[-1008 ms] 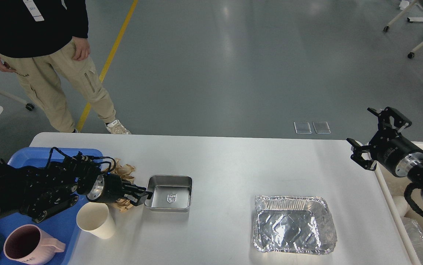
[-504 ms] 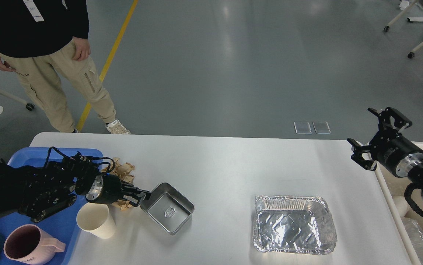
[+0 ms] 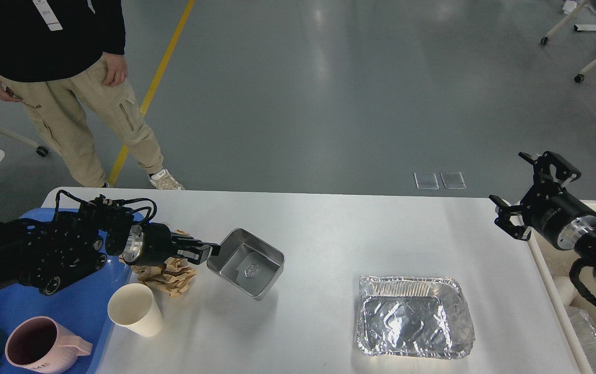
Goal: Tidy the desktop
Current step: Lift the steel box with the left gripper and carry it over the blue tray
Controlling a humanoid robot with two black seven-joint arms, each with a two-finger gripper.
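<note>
The white rectangular worktop (image 3: 329,228) spans the view. My left gripper (image 3: 214,249), jaws clamped on the square steel tray (image 3: 246,263), has lifted it clear, tilted. Right gripper (image 3: 531,195) jaws apart, idle.

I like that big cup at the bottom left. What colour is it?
The mug is pink, darker inside; the head view shows it on the blue tray.

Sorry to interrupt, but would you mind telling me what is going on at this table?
The robot is tidying the desktop. Its left hand grips the rim of a small steel tray and holds it tilted above the surface. The right hand hangs open over the far right edge, holding nothing. A foil tray, paper cup and crumpled paper remain on the desktop.
</note>
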